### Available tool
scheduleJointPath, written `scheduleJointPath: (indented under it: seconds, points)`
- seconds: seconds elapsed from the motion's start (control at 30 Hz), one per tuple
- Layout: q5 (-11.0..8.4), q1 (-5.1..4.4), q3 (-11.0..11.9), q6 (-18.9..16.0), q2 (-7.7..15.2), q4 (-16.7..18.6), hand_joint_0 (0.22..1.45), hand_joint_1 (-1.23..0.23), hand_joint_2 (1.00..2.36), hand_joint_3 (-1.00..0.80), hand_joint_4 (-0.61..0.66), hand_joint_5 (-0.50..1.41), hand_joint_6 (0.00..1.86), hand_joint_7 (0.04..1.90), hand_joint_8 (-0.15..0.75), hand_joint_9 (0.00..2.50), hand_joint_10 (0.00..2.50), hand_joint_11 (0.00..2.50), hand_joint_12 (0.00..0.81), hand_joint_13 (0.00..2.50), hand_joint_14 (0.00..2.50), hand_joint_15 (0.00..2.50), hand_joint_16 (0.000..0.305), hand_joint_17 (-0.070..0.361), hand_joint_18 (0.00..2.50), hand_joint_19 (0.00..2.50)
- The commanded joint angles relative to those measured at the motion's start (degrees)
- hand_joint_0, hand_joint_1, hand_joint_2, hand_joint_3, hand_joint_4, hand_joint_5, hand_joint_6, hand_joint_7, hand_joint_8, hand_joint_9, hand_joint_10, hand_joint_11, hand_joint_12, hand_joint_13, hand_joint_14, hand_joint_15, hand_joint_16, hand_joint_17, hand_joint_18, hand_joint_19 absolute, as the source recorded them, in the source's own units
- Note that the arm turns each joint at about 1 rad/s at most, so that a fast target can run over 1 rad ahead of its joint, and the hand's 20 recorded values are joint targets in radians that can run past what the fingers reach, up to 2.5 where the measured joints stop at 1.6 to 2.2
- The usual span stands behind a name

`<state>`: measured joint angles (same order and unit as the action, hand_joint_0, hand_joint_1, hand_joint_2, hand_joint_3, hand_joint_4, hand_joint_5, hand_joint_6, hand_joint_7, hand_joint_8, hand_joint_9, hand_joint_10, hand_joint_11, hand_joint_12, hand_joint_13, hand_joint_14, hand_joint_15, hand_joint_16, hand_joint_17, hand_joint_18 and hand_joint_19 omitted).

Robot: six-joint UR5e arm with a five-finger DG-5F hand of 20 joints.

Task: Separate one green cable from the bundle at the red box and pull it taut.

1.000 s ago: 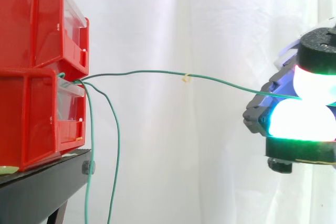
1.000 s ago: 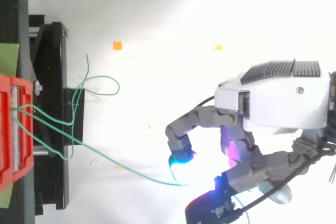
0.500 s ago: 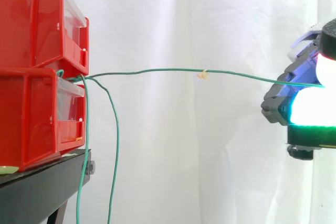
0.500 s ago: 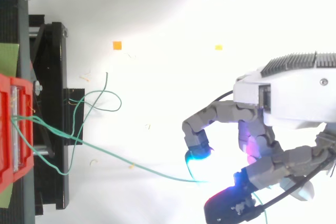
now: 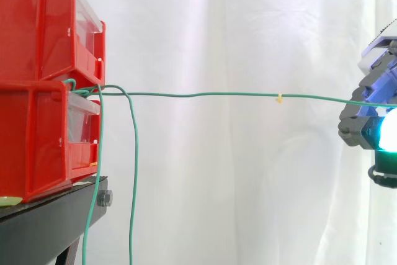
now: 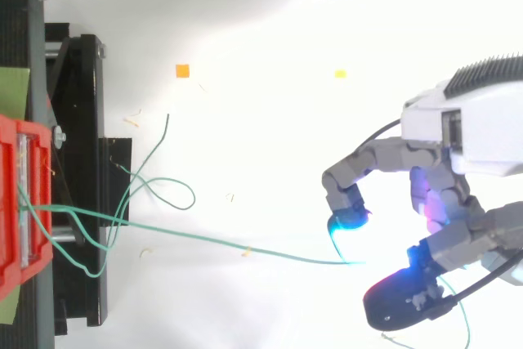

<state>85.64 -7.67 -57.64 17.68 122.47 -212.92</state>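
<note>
Two red bins [image 5: 43, 85] are stacked on a black stand at the left; their front shows as a red box [image 6: 20, 210] in the top view. A bundle of green cables hangs from the gap between them. One green cable [image 5: 205, 95] runs nearly straight and level from the bins to my hand [image 5: 372, 122] at the right edge, with a small yellow tag [image 5: 280, 98] on it. In the top view the same cable [image 6: 212, 243] stretches to my hand [image 6: 458, 226], whose curled glowing fingers pinch it partway along. The other cables [image 5: 133, 172] dangle loose beside the stand.
The black stand [image 6: 78, 169] carries the bins at the left. Loose green cable loops [image 6: 159, 190] lie over its edge. Small orange [image 6: 182, 71] and yellow scraps dot the white floor. A white curtain hangs behind.
My hand has moved right, away from the bins, with the cable pinched. The cable has gone from bowed upward to almost straight, and the yellow tag has shifted right.
</note>
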Motion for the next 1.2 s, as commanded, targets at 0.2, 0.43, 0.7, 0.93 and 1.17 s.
scheduleJointPath:
  seconds: [0.2,0.43,0.7,0.93,1.17]
  points:
    - [1.29,1.0,0.0,0.9,-0.7,-1.4,0.75,-0.78,1.02,-0.16,0.11,0.14,0.5,1.38,0.129,1.93,0.02,0.62,0.317,1.42,0.03,0.82,0.034,0.077,0.93,0.66]
    - [1.11,1.08,0.0,1.0,-0.7,-1.5,0.75,-0.78,1.02,-0.16,0.11,0.14,0.5,1.38,0.134,1.93,0.02,0.63,0.317,1.42,0.02,0.82,0.034,0.077,0.93,0.65]
    - [1.11,1.17,-0.1,1.1,-0.7,-1.4,0.75,-0.78,1.02,-0.17,0.1,0.14,0.5,1.38,0.145,1.93,0.02,0.64,0.317,1.43,0.03,0.82,0.035,0.078,0.93,0.65]
    - [1.11,1.17,-3.6,1.1,-0.8,3.3,0.75,-0.78,1.02,-0.17,0.1,0.14,0.5,1.38,0.142,1.93,0.02,0.63,0.32,1.44,0.03,0.82,0.035,0.078,0.93,0.65]
    - [0.94,1.0,-6.7,0.8,-0.7,10.2,0.75,-0.78,1.02,-0.17,0.1,0.14,0.5,1.38,0.142,1.93,0.02,0.64,0.316,1.43,0.03,0.82,0.034,0.078,0.93,0.66]
